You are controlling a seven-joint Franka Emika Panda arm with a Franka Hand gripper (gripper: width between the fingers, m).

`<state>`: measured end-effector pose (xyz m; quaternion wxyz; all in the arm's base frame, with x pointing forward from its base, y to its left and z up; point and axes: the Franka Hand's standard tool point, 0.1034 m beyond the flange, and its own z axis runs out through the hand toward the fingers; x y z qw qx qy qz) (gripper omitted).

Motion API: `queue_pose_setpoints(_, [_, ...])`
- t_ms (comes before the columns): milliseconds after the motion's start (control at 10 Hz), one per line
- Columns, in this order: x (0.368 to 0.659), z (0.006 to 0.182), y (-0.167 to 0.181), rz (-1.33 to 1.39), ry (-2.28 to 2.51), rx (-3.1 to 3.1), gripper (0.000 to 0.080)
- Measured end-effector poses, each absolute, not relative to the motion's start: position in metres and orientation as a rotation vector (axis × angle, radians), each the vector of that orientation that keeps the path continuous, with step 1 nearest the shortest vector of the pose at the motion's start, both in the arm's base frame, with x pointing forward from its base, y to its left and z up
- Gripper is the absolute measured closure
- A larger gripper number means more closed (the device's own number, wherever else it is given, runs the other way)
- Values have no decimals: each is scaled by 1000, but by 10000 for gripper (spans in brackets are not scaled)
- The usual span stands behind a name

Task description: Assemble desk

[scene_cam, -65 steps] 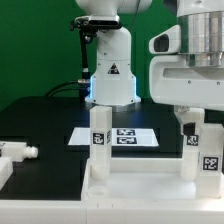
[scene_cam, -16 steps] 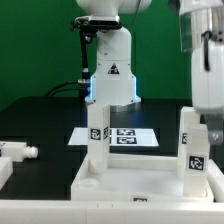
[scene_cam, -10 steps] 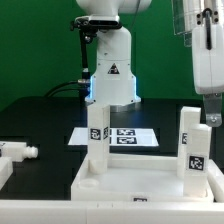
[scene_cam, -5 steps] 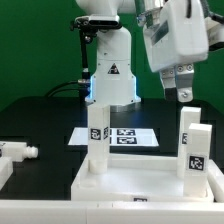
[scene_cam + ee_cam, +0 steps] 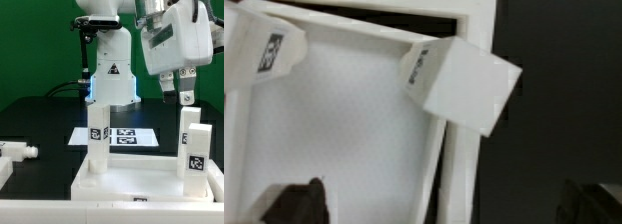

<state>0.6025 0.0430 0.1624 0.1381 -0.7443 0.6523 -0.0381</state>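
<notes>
The white rimmed desk tabletop (image 5: 140,180) lies upside down at the front of the black table. Three white tagged legs stand upright on it, one toward the exterior view's left (image 5: 97,138) and two toward its right (image 5: 192,146). My gripper (image 5: 175,94) hangs open and empty in the air above the right legs, tilted, clear of them. In the wrist view the tabletop (image 5: 349,150) and two of the legs (image 5: 464,85) (image 5: 260,55) show below, and my dark fingertips (image 5: 295,203) stand wide apart with nothing between them.
The marker board (image 5: 122,136) lies flat behind the tabletop. More white desk parts (image 5: 15,155) lie at the exterior view's left edge. The robot base (image 5: 110,75) stands at the back before a green wall.
My gripper let go of one of the right legs, which now stands free on the tabletop. The gripper rose, swung toward the exterior view's left and tilted, now hanging above the leg.
</notes>
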Motion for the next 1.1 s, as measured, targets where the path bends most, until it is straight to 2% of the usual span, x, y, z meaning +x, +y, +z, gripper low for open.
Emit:
queue_pose_setpoints(200, [586,182,-15,-78,1798,-2196,150])
queue_pose_setpoints(300, [586,184,-31,-84,1841,-2156,150])
queue_pose_setpoints(800, [584,177,-30,-85,1821,-2178,150])
queue_pose_setpoints(1100, [539,153,-104,-73,1776,-2218,150])
